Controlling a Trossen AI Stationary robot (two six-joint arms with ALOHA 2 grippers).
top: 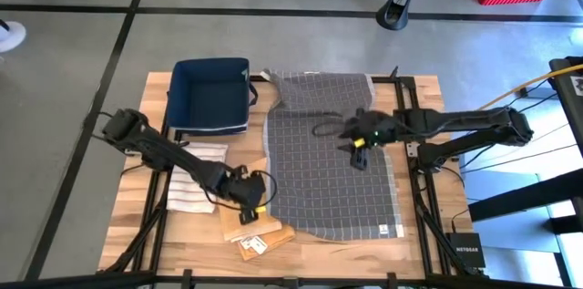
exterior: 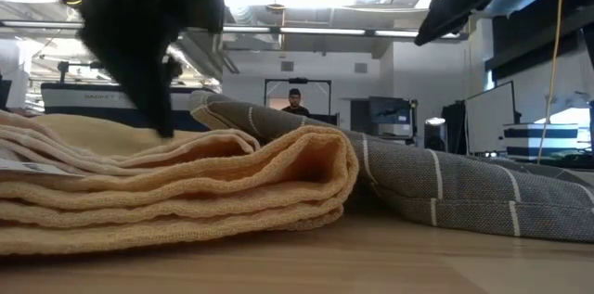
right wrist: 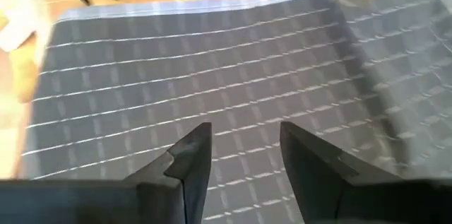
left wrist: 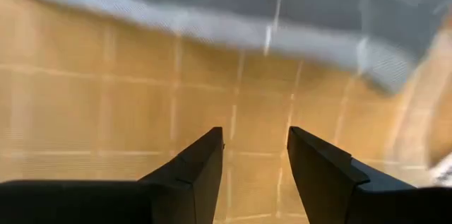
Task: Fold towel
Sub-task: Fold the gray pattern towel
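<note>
The grey checked towel (top: 332, 157) lies spread beside the blue bin (top: 211, 96); the right gripper (top: 357, 149) hovers over its middle, the left gripper (top: 248, 200) off its edge, both spread, empty; best pinch 2 matching corners.

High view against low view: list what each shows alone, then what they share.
High view only: the striped white cloth and both tools, left tool and right tool, above the wooden table. Low view only: a person in the room behind. Shared: the blue bin, the grey checked towel and the folded tan towel.
</note>
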